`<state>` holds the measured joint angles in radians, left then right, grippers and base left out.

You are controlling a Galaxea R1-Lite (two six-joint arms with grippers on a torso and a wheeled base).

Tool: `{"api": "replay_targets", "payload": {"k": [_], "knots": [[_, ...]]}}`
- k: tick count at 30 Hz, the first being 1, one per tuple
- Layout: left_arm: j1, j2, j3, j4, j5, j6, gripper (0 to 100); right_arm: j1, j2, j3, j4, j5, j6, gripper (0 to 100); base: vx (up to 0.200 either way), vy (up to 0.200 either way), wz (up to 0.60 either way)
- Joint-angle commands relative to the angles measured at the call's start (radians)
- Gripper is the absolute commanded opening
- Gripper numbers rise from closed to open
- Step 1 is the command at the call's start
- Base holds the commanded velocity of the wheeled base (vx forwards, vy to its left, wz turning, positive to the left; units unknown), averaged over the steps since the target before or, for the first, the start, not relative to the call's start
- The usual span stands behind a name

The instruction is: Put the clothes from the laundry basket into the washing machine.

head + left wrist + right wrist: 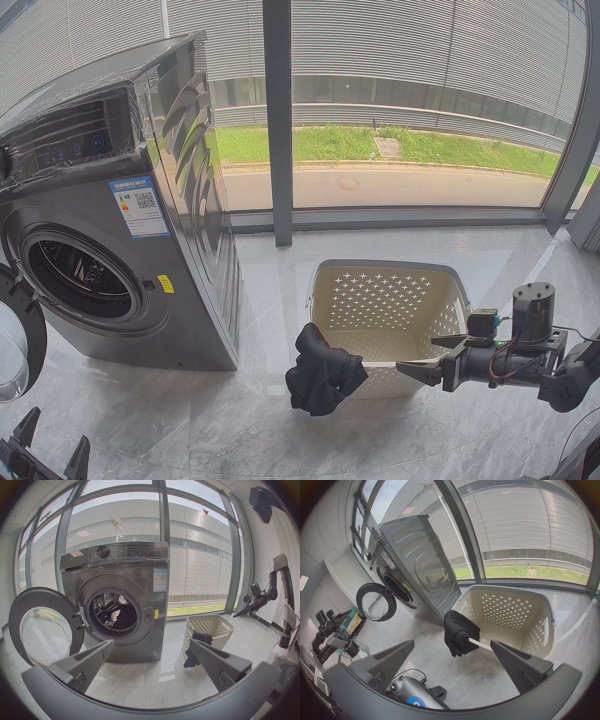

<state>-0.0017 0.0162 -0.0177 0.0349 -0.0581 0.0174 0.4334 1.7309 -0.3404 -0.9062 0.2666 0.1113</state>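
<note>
A black garment (324,374) hangs over the near left corner of the cream laundry basket (387,294), draped mostly outside it; the basket floor looks bare. The grey washing machine (112,206) stands to the left with its round door (15,337) swung open and the drum (78,275) exposed. In the left wrist view something dark lies inside the drum (114,614). My right gripper (432,356) is open, held above the basket's near right side, a little right of the garment (459,633). My left gripper (53,440) is open, low at the near left, facing the machine (125,598).
The basket (209,627) sits on a glossy grey tiled floor (206,425) in front of a floor-to-ceiling window with a dark pillar (278,119). Open floor lies between the machine and the basket. A curved window frame (572,150) borders the right.
</note>
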Motion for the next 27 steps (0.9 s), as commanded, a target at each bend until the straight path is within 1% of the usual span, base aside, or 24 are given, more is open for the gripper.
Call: {"api": "replay_targets", "payload": {"k": [1, 4, 6, 7, 9, 11, 13, 14, 17, 18, 19, 22, 23, 25, 26, 27], "knots": [[0.000, -0.016, 0.016, 0.000, 0.000, -0.001, 100, 0.027, 0.139, -0.054, -0.034, -0.003, 0.001, 100, 0.000, 0.000, 0.00], [0.000, -0.016, 0.016, 0.000, 0.000, -0.001, 100, 0.027, 0.200, -0.071, -0.074, -0.004, 0.001, 100, 0.000, 0.000, 0.00], [0.000, -0.016, 0.016, 0.000, 0.000, -0.001, 100, 0.034, 0.237, -0.072, -0.106, -0.004, 0.001, 100, 0.000, 0.000, 0.00], [0.000, -0.016, 0.016, 0.000, 0.000, 0.001, 100, 0.053, 0.273, -0.072, -0.148, -0.006, 0.001, 100, 0.000, 0.000, 0.00], [0.000, -0.016, 0.016, 0.000, 0.000, 0.001, 100, 0.057, 0.300, -0.075, -0.178, -0.007, 0.001, 100, 0.000, 0.000, 0.00], [0.000, -0.016, 0.016, 0.000, 0.000, 0.001, 100, 0.057, 0.352, -0.095, -0.226, -0.027, -0.001, 100, 0.000, 0.000, 0.00], [0.000, -0.016, 0.016, 0.000, 0.000, 0.001, 100, 0.057, 0.386, -0.114, -0.249, -0.032, 0.002, 100, 0.000, 0.000, 0.00], [0.000, -0.016, 0.016, 0.000, 0.000, 0.001, 100, 0.051, 0.420, -0.141, -0.263, -0.032, 0.004, 100, 0.000, 0.000, 0.00], [0.000, -0.016, 0.016, 0.000, 0.000, 0.001, 100, 0.047, 0.473, -0.187, -0.261, -0.033, 0.004, 100, 0.000, 0.000, 0.00], [0.000, -0.016, 0.016, 0.000, 0.000, 0.001, 100, 0.047, 0.473, -0.187, -0.261, -0.033, 0.004, 100, 0.000, 0.000, 0.00], [0.000, -0.016, 0.016, 0.000, 0.000, 0.001, 100, 0.048, 0.500, -0.219, -0.258, -0.035, 0.004, 100, 0.000, 0.000, 0.00], [0.000, -0.016, 0.016, 0.000, 0.000, 0.001, 100, 0.048, 0.529, -0.253, -0.252, -0.038, 0.005, 100, 0.000, 0.000, 0.00], [0.000, -0.016, 0.016, 0.000, 0.000, 0.001, 100, 0.050, 0.539, -0.267, -0.252, -0.043, 0.005, 100, 0.000, 0.000, 0.00], [0.000, -0.016, 0.016, 0.000, 0.000, 0.001, 100, 0.047, 0.564, -0.289, -0.252, -0.073, 0.004, 100, 0.000, 0.000, 0.00], [0.000, -0.016, 0.016, 0.000, 0.000, 0.001, 100, 0.047, 0.564, -0.289, -0.252, -0.073, 0.004, 100, 0.000, 0.000, 0.00], [0.000, -0.016, 0.016, 0.000, 0.000, 0.001, 100, 0.047, 0.581, -0.308, -0.254, -0.086, 0.004, 100, 0.000, 0.000, 0.00]]}}
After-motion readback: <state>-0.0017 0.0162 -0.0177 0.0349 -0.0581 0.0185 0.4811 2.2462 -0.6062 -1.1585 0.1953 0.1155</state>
